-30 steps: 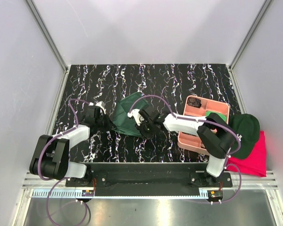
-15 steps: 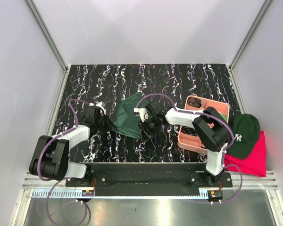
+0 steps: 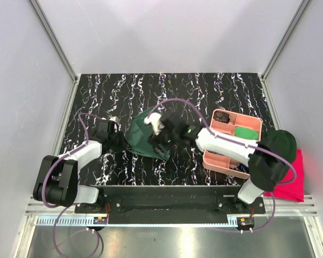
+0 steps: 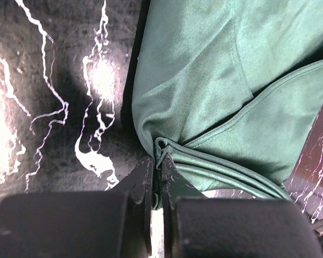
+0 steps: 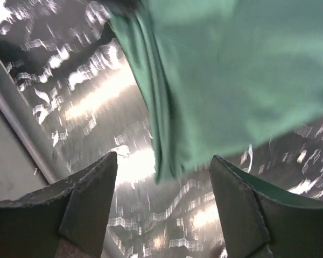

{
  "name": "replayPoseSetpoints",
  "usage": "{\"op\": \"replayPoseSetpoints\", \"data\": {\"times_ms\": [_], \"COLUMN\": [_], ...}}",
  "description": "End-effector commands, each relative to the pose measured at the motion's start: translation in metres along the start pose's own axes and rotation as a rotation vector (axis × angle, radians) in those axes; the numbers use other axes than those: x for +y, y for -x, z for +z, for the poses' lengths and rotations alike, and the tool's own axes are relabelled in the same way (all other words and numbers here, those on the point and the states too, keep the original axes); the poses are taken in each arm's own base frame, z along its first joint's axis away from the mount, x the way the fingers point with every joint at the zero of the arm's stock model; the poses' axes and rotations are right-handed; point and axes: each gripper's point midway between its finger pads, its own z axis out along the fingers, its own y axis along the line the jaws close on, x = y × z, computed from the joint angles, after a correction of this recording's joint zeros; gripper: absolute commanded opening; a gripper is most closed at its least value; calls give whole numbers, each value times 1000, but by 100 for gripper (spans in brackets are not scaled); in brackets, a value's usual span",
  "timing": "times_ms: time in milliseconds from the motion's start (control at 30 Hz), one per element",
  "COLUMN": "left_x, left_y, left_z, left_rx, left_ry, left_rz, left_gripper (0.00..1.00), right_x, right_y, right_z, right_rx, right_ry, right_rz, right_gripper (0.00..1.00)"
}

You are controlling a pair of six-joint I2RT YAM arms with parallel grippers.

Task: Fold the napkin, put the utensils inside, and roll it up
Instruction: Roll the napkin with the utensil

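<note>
Black worktop (image 3: 204, 91) veined in white carries everything. Nearest the arm bases, well to the right of the right claw (image 5: 164, 161), a pink-red cloth (image 3: 288, 185) lies partly under a dark green cap (image 3: 280, 144). Between these and that claw sits a pink tray (image 3: 211, 160), a bright green swatch (image 3: 246, 131) in one far compartment. The right claw stands wide, gripping nothing, with the hem of the napkin (image 4: 215, 80) hanging just beyond its fingertips. The left claw (image 4: 157, 160), jaws narrow, pinches a folded edge of the napkin at its very tips. The dark green cloth lies bunched on the worktop between the two claws, spreading away beyond the left claw's tips
</note>
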Motion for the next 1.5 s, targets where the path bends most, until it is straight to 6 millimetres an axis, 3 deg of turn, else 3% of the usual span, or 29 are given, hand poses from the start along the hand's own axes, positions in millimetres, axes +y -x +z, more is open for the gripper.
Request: {"op": "replayPoseSetpoints", "data": {"times_ms": [0, 33, 67, 133, 200, 233, 367, 533, 700, 833, 1000, 1133, 1200, 1333, 1467], "left_x": [-4, -4, -4, -3, -5, -5, -9, -11, -11, -11, -13, -14, -15, -14, -13], "left_y": [10, 9, 10, 10, 12, 10, 11, 13, 10, 11, 10, 9, 8, 9, 8], "left_z": [-5, -6, -6, -6, -7, -7, -8, -9, -7, -8, -7, -6, -6, -7, -6], "left_rx": [9, 20, 23, 32, 37, 48, 71, 82, 97, 97, 106, 120, 124, 119, 124], "left_ry": [18, 24, 28, 39, 40, 42, 29, 30, 28, 26, 19, 15, 13, 16, 21], "left_rz": [-4, -7, -6, -3, -3, -3, -6, -3, -5, -3, -5, -7, -5, -5, -7], "left_gripper": [0, 0, 0, 0, 0, 0, 0, 0, 0, 0, 0, 0, 0, 0, 0], "right_x": [24, 34, 53, 67, 75, 81, 64, 52, 58, 49, 34, 51, 59, 75, 87], "right_y": [32, 42, 38, 41, 30, 44, 35, 35, 24, 20, 20, 30, 30, 28, 28], "right_z": [3, 7, 15, 26, 44, 47, 76, 90, 104, 114, 109, 94, 89, 82, 57], "right_rx": [-174, -229, -231, -258, -238, -310, -288, -315, -288, -260, -264, -331, -342, -354, -370], "right_ry": [-194, -177, -136, -117, -156, -173, -329, -417, -362, -363, -425, -373, -345, -263, -188], "right_rz": [-235, -245, -270, -291, -346, -362, -488, -537, -575, -560, -593, -627, -623, -542, -442], "right_gripper": [78, 78, 78, 78, 78, 81, 87, 86, 84, 80, 76, 74, 68, 59, 51]}}
